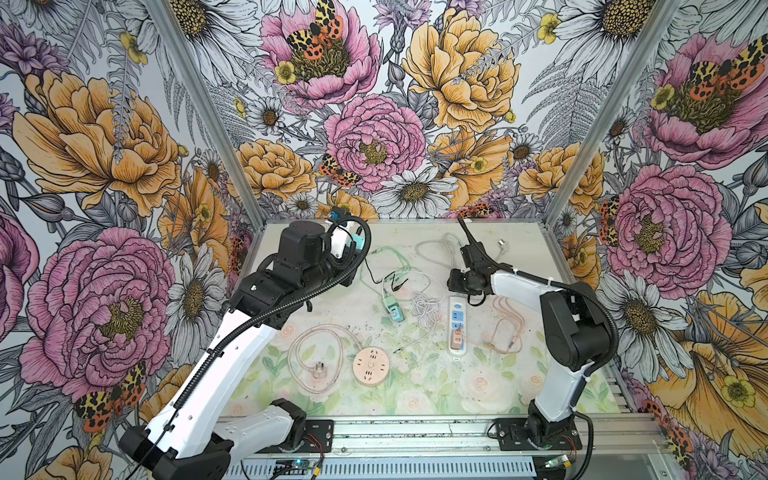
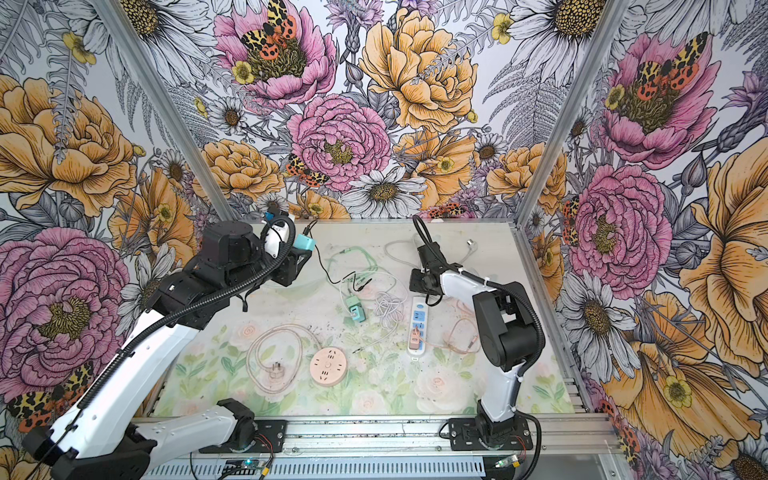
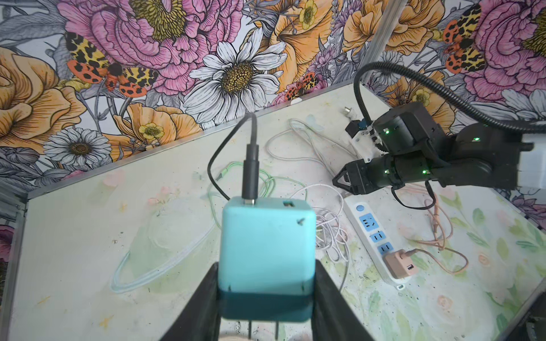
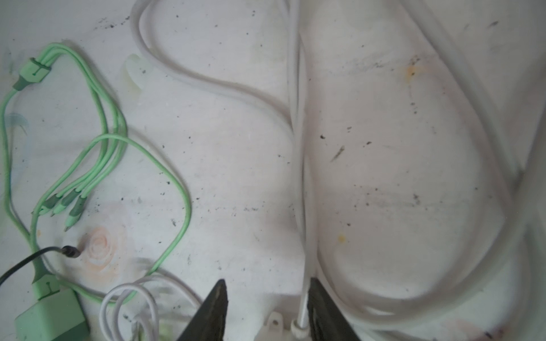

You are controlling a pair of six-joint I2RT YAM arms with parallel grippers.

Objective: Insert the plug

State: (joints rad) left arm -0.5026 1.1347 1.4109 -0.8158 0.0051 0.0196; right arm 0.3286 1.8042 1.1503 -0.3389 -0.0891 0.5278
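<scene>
One pink charger [image 1: 456, 340] in power strip [image 1: 456, 353], white tangle [image 1: 424, 309] beside

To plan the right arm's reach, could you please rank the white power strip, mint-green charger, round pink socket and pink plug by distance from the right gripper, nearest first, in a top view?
1. White power strip, just under the right gripper.
2. Mint-green charger, to its left.
3. Round pink socket, nearer the front, left.
4. Pink plug, farthest left.
</scene>
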